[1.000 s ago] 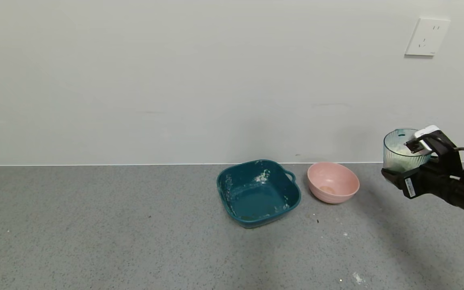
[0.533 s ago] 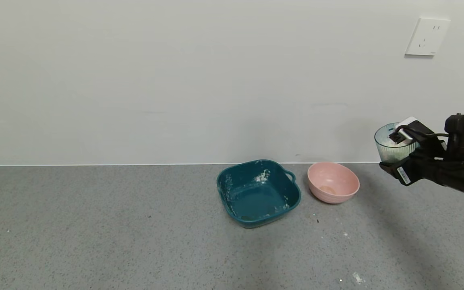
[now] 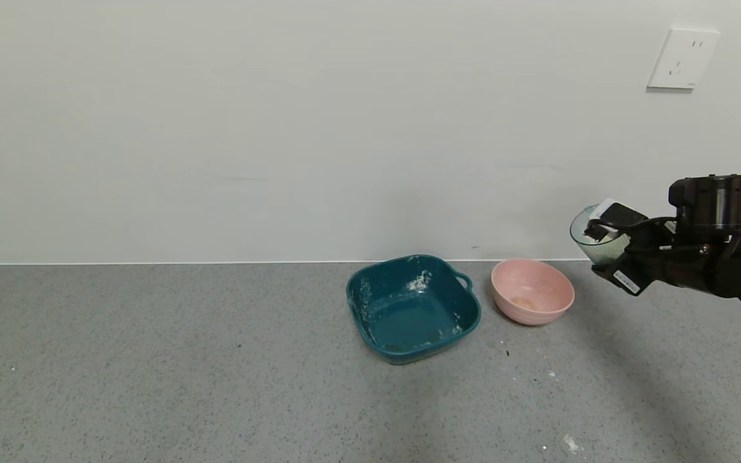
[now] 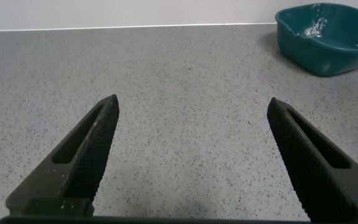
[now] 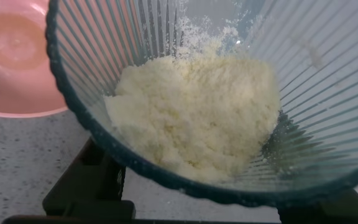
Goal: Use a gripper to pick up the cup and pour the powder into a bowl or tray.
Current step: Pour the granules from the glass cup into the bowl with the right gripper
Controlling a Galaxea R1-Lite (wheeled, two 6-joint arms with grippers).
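My right gripper point(image 3: 608, 247) is shut on the ribbed pale blue-green cup point(image 3: 592, 235) and holds it in the air, to the right of and above the pink bowl point(image 3: 531, 291). The cup is tilted with its mouth toward the bowl. In the right wrist view the cup point(image 5: 316, 74) fills the picture, with clumpy white powder point(image 5: 197, 112) heaped against its lower side near the rim. The pink bowl point(image 5: 11, 56) shows beyond the rim and holds only a faint residue. My left gripper point(image 4: 191, 155) is open and empty above bare counter.
A dark teal square handled dish point(image 3: 412, 307) with powder traces sits just left of the pink bowl; it also shows in the left wrist view point(image 4: 328, 34). A few powder specks point(image 3: 570, 442) lie on the grey counter. A wall socket point(image 3: 682, 58) is at the upper right.
My right gripper has moved left toward the pink bowl with the cup, and the cup has tipped from upright toward the bowl. The bowl and dish have not moved.
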